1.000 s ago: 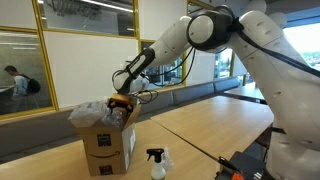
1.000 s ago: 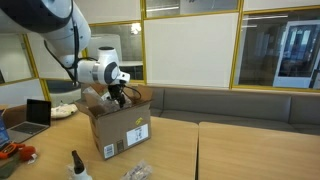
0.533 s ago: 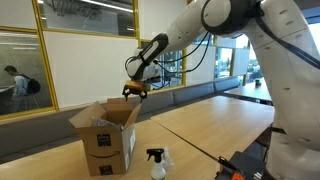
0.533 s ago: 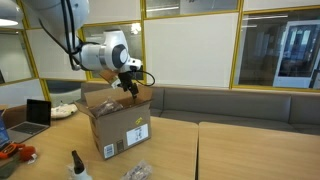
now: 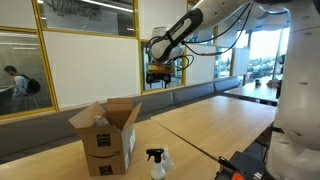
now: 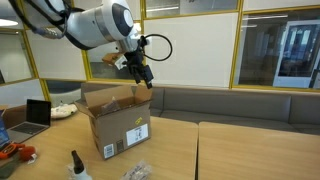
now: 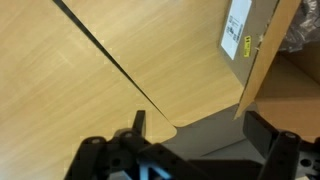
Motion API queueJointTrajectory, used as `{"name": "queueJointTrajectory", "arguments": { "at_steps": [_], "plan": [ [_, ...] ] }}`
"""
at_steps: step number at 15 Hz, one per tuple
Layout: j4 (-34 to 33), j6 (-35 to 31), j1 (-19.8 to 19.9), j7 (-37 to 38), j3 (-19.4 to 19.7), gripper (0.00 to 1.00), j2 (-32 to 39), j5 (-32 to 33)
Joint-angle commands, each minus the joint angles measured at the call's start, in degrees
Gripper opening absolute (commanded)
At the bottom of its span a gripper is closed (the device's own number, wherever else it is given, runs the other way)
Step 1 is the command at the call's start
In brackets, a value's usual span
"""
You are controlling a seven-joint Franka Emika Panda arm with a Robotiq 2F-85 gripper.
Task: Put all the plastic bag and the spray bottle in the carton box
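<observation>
Wrist view: gripper (image 7: 198, 118) has its jaws spread wide with nothing between them, only the table's edge and the grey bench show through the gap. Carton box (image 7: 262, 62) fills the top right of that view, with one flap edge and the label side visible. The crinkled clear film inside it looks like plastic bag (image 7: 300, 35) already in. Can't tell how much.

In both exterior views the gripper hangs high and empty, well above the box rim and near the middle of the picture, touching nothing (image 6: 141, 74).

What's left, as I read it:
- spray bottle (image 5: 156, 163) stands upright on the table, near the box but apart from it, out toward the table's near edge. Long axis is vertical, black trigger head on top. Can't make out which way the nozzle points.
- a small heap of plastic bag (image 6: 135, 172) lies flat on the table at the near edge, in front of the box's label side, well apart from the bottle.

Key relation: both targets lie far below the gripper and out past the box on its near-edge side, so the next move needs a long descent away from the box. There's one arm, so no choice there. With the bottle upright, I'd close the jaws across its body below the trigger head. Risk is tipping it on contact.
</observation>
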State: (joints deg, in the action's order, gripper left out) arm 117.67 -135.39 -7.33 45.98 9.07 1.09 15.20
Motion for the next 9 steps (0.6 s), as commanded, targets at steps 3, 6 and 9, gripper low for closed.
{"name": "queueJointTrajectory", "arguments": {
  "at_steps": [3, 6, 9],
  "plan": [
    [12.5, 0.8, 4.6, -1.1, -5.1, 1.00, -7.6, -2.7],
    [16.9, -1.4, 4.7, -3.4, -7.0, 1.00, -6.3, -8.3],
    [20.5, -4.0, 4.0, -7.3, -8.7, 1.00, -4.3, -15.4]
  ]
}}
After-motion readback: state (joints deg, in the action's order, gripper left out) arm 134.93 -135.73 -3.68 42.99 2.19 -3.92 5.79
